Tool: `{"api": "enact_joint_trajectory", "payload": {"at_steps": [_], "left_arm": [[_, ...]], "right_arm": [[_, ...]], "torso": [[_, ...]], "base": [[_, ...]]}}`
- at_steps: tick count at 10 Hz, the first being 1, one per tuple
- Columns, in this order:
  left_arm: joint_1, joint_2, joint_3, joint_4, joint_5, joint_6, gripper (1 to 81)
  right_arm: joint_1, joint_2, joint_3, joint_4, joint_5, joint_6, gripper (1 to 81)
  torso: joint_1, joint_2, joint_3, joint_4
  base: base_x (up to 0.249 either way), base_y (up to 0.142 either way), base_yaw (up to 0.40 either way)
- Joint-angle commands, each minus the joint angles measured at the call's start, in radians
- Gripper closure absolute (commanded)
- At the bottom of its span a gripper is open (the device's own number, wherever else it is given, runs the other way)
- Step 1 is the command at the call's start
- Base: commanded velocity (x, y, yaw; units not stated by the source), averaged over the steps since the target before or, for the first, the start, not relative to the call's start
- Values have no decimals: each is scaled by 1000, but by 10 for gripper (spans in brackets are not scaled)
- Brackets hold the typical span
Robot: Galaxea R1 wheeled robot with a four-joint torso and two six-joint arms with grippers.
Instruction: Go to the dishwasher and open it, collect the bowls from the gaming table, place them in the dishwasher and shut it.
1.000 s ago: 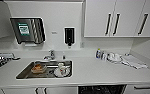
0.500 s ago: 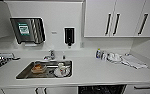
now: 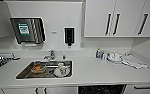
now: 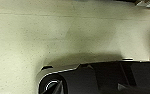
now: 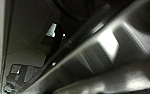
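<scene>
White counter (image 3: 96, 72) holds one sink (image 3: 44, 70) above the dishwasher (image 3: 101, 89); jaws' state unclear.

Dark slanted surfaces (image 5: 73, 62) — blurred, one pale glint (image 5: 52, 30).

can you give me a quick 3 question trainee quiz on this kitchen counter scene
1. True or false: the sink holds dishes.
2. What is mounted on the wall right of the paper towel dispenser? A) a black soap dispenser B) a clock C) a kettle
3. Fill in: the dark opening of the dishwasher sits below the counter, to the ___ of the sink.

Key: 1 true; 2 A, the black soap dispenser; 3 right.
</scene>
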Motion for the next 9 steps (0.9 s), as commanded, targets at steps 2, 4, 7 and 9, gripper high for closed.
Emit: {"api": "enact_joint_trajectory", "payload": {"at_steps": [2, 4, 7, 9], "left_arm": [[-57, -20, 2, -4, 41, 2, 10], [-51, -21, 2, 0, 41, 2, 10], [-50, -17, 2, 2, 41, 6, 10], [-50, -11, 2, 5, 41, 10, 10]], "right_arm": [[287, -57, -22, 127, -184, 57, 10], [341, -60, -20, 127, -197, 69, 10], [372, -129, -26, 221, -339, 67, 10], [395, -208, -28, 255, -427, 69, 10]], "torso": [[0, 0, 0, 0], [0, 0, 0, 0], [0, 0, 0, 0], [0, 0, -1, 0]], "base": [[0, 0, 0], [0, 0, 0], [0, 0, 0], [0, 0, 0]]}}
